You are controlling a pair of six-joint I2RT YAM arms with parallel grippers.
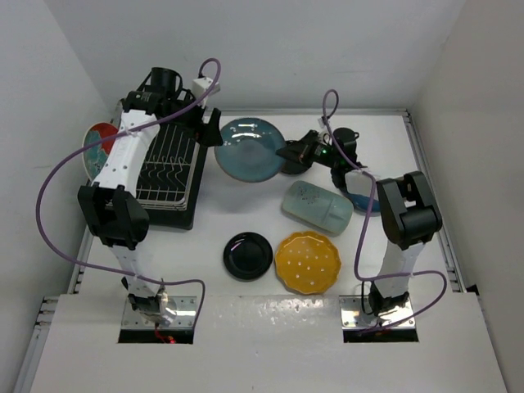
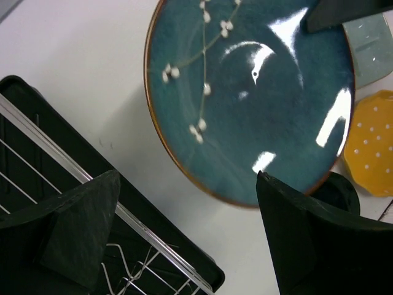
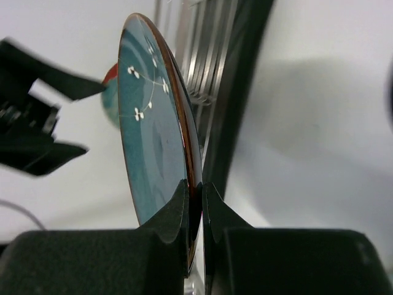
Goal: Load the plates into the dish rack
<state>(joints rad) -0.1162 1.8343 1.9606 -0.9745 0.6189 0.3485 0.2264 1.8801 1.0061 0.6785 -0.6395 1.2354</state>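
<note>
**Teal plate (image 1: 250,149) pinched, dish rack (image 1: 168,168) at its 9 o'clock**

Its 3 o'clock rim is clamped in the right gripper (image 3: 195,190). The left gripper (image 1: 210,131), jaws spread wide, hangs by the 9 o'clock edge, nearer the dish rack, so leftward next imo.

White table (image 1: 229,209), matte, scuffed in the left wrist view. White walls (image 1: 270,49) box it in at back, left and right. Right rail (image 1: 418,147) and left rail (image 1: 76,270) run along its side edges.
</note>
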